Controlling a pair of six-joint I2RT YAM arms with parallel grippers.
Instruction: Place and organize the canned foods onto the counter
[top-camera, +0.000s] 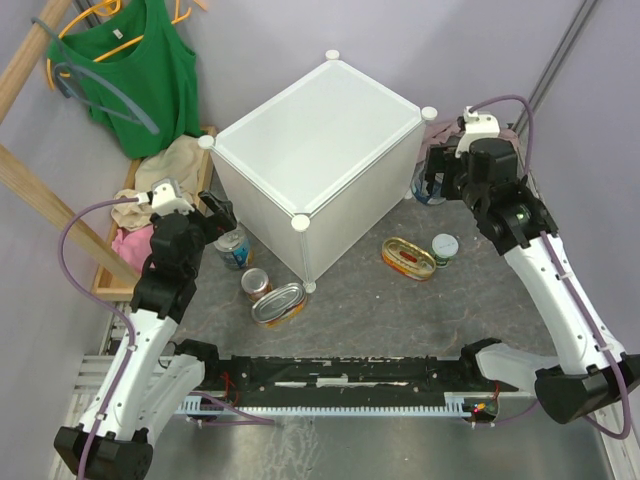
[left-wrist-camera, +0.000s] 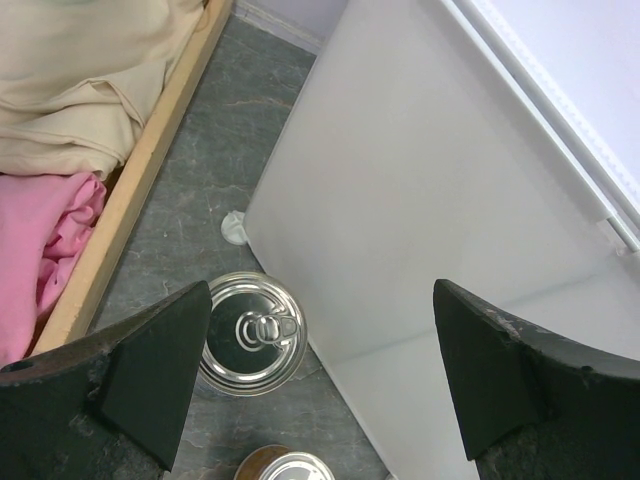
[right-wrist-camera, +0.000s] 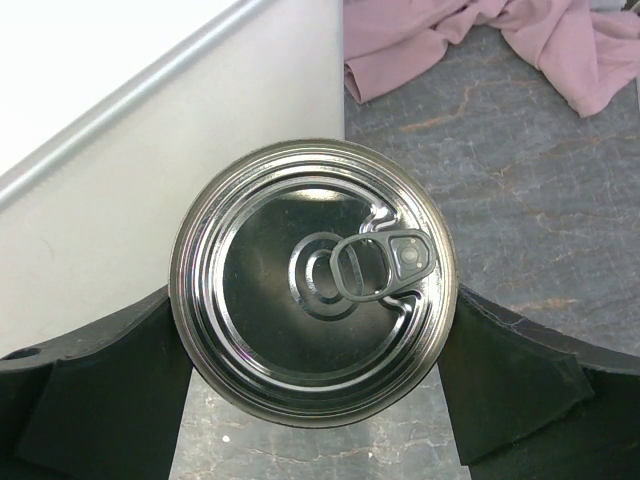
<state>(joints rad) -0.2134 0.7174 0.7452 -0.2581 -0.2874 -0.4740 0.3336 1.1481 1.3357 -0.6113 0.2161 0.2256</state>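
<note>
The left gripper (left-wrist-camera: 322, 300), jaws spread wide, hangs over an upright blue can (left-wrist-camera: 252, 333) beside the counter (top-camera: 320, 130)'s left wall. The near oval tin (top-camera: 278, 304) lies flat, its long axis pointing toward the counter's front corner. The right oval tin (top-camera: 408, 258) slants down-right. The right gripper (right-wrist-camera: 315, 340) pinches a tall can (right-wrist-camera: 260, 320), lid up, beside the counter's right wall.

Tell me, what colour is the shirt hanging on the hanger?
The shirt is green; the top external view shows it best.

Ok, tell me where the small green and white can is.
In the top view, the green and white can stands right of centre on the table, just right of an oval tin.
</note>
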